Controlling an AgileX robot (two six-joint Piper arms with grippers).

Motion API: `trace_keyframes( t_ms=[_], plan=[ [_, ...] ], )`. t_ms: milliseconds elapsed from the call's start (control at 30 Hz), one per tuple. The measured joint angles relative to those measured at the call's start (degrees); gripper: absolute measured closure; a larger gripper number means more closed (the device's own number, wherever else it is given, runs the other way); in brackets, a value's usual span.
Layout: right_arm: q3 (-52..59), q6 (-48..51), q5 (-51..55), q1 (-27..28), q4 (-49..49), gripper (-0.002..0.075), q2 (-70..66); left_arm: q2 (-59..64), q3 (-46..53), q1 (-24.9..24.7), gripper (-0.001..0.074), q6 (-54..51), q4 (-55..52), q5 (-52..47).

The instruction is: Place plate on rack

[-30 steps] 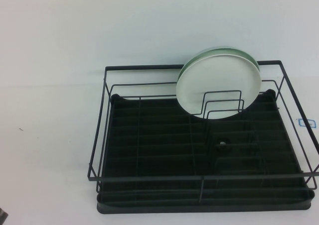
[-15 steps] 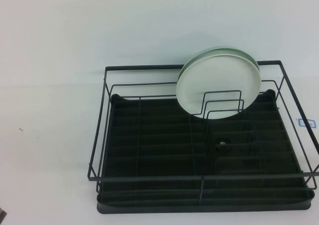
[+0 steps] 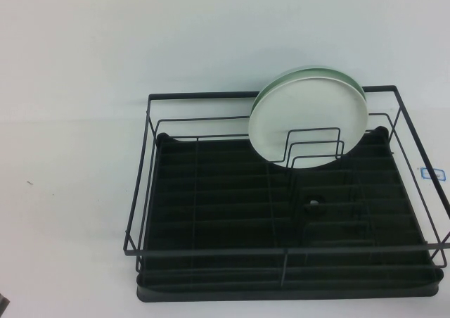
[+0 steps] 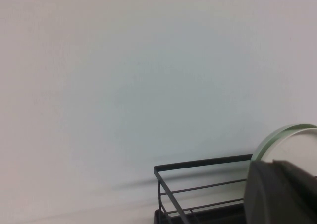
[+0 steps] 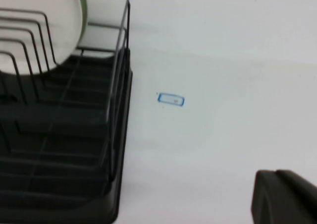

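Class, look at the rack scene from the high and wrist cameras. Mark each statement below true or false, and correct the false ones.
1. The white plate stands on edge in the rack. True.
2. The green plate lies flat on the table in front of the rack. False: it stands in the rack right behind the white plate.
3. The left gripper holds the white plate. False: it is shut on nothing, pulled back from the rack's near left side.
4. A small blue-outlined rectangle is marked on the table to the right of the rack. True.
5. The right gripper is shut, over bare table right of the rack. True.
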State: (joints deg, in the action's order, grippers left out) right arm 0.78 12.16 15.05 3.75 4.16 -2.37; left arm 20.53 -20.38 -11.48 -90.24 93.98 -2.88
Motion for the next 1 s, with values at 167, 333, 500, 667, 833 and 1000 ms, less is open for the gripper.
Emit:
trace_keyframes(
  t_ms=[167,333,500,667,833,1000],
  plan=[
    [0.82,-2.56,4.89,0.0,-1.7,0.0708,2.18,0.0,0.0,0.0,0.0735,0.0,0.0,-0.1],
    [0.95,-2.95,6.59,0.0,-2.37,0.0708,2.96,0.0,0.0,0.0,0.0735,0.0,0.0,-0.1],
    [0.95,-2.98,6.59,0.0,-2.59,0.0708,2.96,-0.27,0.0,0.49,0.0735,0.0,0.0,-0.1],
    [0.95,-2.98,6.59,0.0,-6.02,0.0708,2.96,-4.03,0.0,3.65,0.0735,0.0,0.13,-0.12],
    [0.95,-3.08,6.59,0.0,-11.23,0.0708,2.96,-11.42,1.72,7.73,0.0735,-2.44,1.09,0.03],
    [0.95,-3.08,6.59,0.0,-11.23,0.0708,2.96,-18.24,13.54,11.58,0.0735,-3.95,1.33,1.5]
  ],
)
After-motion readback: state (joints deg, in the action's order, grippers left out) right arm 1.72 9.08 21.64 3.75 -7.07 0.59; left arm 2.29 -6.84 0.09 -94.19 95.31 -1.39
